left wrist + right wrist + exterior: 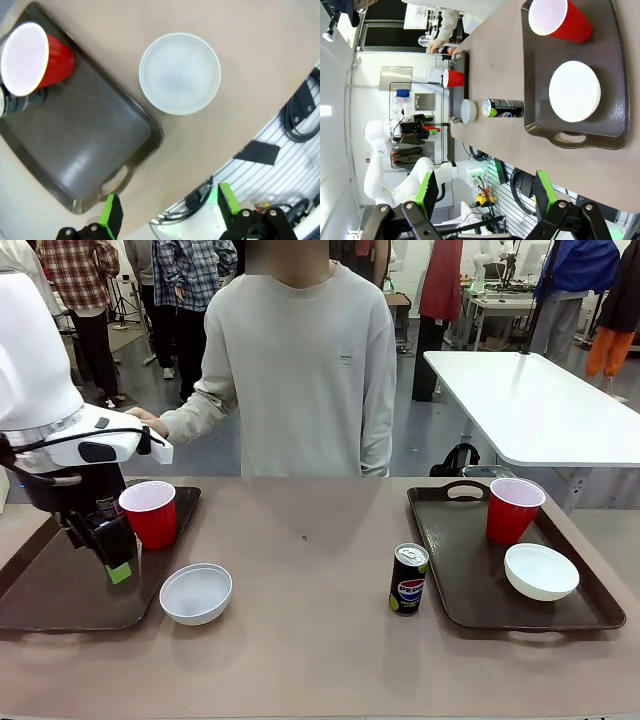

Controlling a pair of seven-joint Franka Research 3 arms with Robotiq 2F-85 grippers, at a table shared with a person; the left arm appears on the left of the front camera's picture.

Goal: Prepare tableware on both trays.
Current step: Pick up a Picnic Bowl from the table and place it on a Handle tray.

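Observation:
The left tray [50, 600] holds a red cup [150, 515]. My left gripper [118, 562] hangs open high off the near end of this tray, well short of the cup. In the left wrist view the tray [75, 150] carries the cup [32, 57] with a dark grey can [17, 102] tucked against it. A white bowl [179, 73] sits on the table just off the tray's edge, also seen in front [196, 593]. The right tray [465, 585] holds a red cup [514, 510] and a white bowl [541, 571]. A Pepsi can [408, 579] stands on the table left of it. My right gripper [482, 192] is open, high off the near end of that tray [615, 75].
A person stands at the table's far side, one hand [150, 422] low near my left arm. The tabletop [310, 540] between the trays is brown. A white table [540, 400] and other people are farther back.

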